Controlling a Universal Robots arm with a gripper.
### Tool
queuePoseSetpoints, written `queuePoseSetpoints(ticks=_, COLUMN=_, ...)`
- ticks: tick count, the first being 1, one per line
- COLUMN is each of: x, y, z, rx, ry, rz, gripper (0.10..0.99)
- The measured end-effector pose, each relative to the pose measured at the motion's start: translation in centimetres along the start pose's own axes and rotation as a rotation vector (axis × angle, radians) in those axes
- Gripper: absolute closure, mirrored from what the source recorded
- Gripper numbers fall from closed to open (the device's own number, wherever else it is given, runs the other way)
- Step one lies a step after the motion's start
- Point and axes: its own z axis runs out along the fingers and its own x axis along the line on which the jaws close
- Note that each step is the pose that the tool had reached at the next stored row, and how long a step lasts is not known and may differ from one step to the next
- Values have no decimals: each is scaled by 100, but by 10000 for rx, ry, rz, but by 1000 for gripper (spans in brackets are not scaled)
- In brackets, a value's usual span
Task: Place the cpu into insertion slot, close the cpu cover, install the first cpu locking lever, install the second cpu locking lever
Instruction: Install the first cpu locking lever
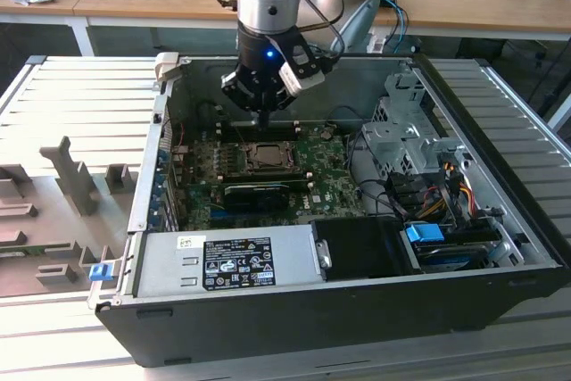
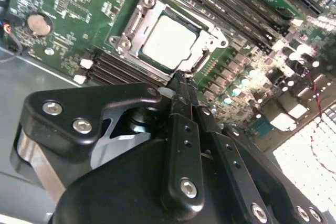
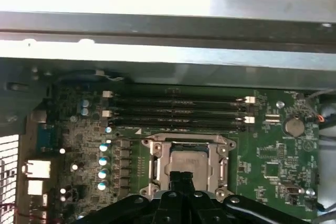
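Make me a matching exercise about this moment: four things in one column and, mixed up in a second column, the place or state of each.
1 cpu
2 cover
3 hand
4 battery

A shut, tips at the cover's edge
B round, on the green board, apart from the cover
C metal frame, flat around the cpu
D silver top showing through the cover's cut-out

Pairs: 1-D, 2-C, 3-A, 4-B

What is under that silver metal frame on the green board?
The cpu shows through the cut-out of the cpu cover. The insertion slot beneath is hidden by the chip.
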Motion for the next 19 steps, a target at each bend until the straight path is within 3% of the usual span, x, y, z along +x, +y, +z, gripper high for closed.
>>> queuePoseSetpoints(ticks=5, x=186, y=8, z=3, rx=-23, ry=-8, rz=-3, gripper=980)
queuePoseSetpoints(ticks=7, x=306, y=12, z=9, rx=-37, ry=-11, rz=-11, gripper=980)
queuePoseSetpoints(ticks=14, x=542, y=21, z=49, rx=-39, ry=-10, rz=-45, gripper=980)
queuePoseSetpoints(ticks=17, x=601, y=36, z=69, rx=-37, ry=-8, rz=-54, gripper=980)
queuePoseSetpoints(ticks=19, x=609, y=95, z=83, rx=-38, ry=-8, rz=-59, gripper=980)
